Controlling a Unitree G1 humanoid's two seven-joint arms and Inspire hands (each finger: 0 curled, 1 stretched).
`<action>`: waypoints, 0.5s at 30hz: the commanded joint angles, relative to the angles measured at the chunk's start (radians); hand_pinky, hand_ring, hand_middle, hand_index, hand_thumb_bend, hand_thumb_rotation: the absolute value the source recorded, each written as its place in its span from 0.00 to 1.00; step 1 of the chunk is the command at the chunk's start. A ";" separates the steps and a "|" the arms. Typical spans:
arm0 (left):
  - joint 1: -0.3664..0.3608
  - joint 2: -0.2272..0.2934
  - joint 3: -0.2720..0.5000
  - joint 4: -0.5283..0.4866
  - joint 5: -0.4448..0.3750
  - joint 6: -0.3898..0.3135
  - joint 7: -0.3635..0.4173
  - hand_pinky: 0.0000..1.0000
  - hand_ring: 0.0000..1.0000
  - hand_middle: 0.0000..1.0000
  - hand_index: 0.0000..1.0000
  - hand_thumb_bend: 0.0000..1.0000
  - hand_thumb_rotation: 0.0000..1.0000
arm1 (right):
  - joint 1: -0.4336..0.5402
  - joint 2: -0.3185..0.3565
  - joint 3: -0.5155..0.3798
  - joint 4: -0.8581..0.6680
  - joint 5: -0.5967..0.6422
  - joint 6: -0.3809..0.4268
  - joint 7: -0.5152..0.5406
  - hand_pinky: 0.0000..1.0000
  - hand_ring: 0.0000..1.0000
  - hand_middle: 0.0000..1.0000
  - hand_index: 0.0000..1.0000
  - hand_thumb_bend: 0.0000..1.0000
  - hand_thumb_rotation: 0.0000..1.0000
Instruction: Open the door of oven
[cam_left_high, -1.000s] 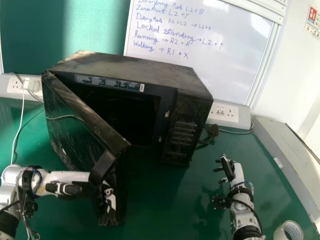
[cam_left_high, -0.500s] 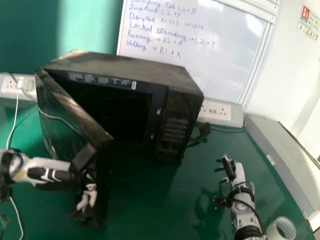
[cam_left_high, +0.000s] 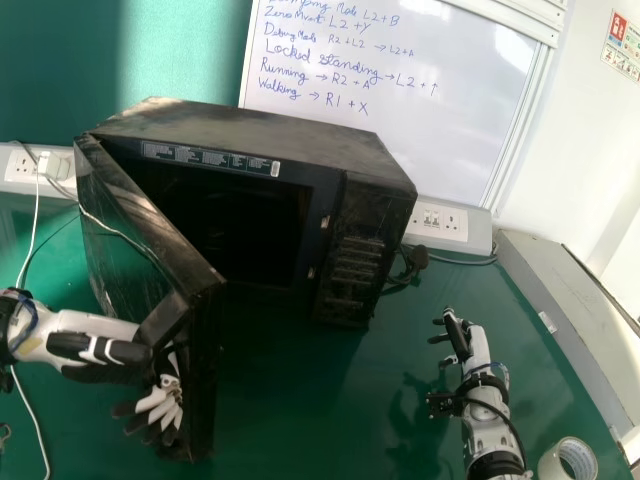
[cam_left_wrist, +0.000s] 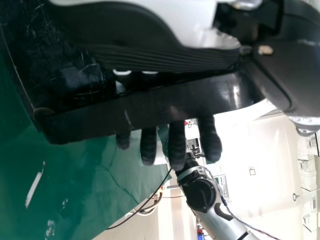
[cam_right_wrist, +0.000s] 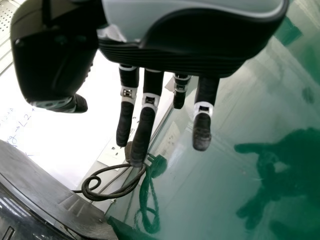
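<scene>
In the head view the black oven (cam_left_high: 365, 235) stands with its door (cam_left_high: 150, 235) swung outward at an angle, its dark inside showing. My left hand (cam_left_high: 160, 405) is at the door's free edge, its fingers hooked round the black door handle (cam_left_high: 166, 318). From the left wrist view, the left hand (cam_left_wrist: 176, 145) has its fingers passing behind the long black handle bar (cam_left_wrist: 150, 106), tips out on the other side. Well to the right of the oven, my right hand (cam_left_high: 466, 340) hangs over the table; in the right wrist view the right hand (cam_right_wrist: 200, 37) has extended fingers, touching nothing.
The oven stands on a green table (cam_left_high: 300, 410). A roll of tape (cam_left_high: 568, 460) lies beside the right forearm, and a grey box (cam_left_high: 560, 310) runs along the right edge. Behind are wall sockets (cam_left_high: 440, 222), cables and a whiteboard (cam_left_high: 400, 120).
The door's free edge has swung outward to the left, with my left hand moving along at the handle. Its fingers now point more to the left. The right hand stays put; the head view has shifted slightly.
</scene>
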 joint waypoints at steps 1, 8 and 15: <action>-0.165 0.108 0.361 0.004 -0.099 -0.008 0.356 0.00 0.02 0.07 0.20 0.77 0.44 | -0.011 -0.011 -0.003 0.002 0.002 0.005 -0.004 0.17 0.23 0.36 0.58 0.57 0.37; -0.209 0.170 0.407 0.089 -0.151 0.043 0.324 0.00 0.00 0.06 0.25 0.82 0.35 | -0.012 -0.010 -0.005 0.002 0.005 0.011 -0.007 0.17 0.23 0.36 0.59 0.58 0.36; -0.189 0.139 0.503 0.045 -0.154 -0.002 0.451 0.00 0.02 0.07 0.19 0.80 0.43 | -0.012 -0.010 -0.008 0.001 0.009 0.008 -0.002 0.17 0.23 0.36 0.58 0.58 0.37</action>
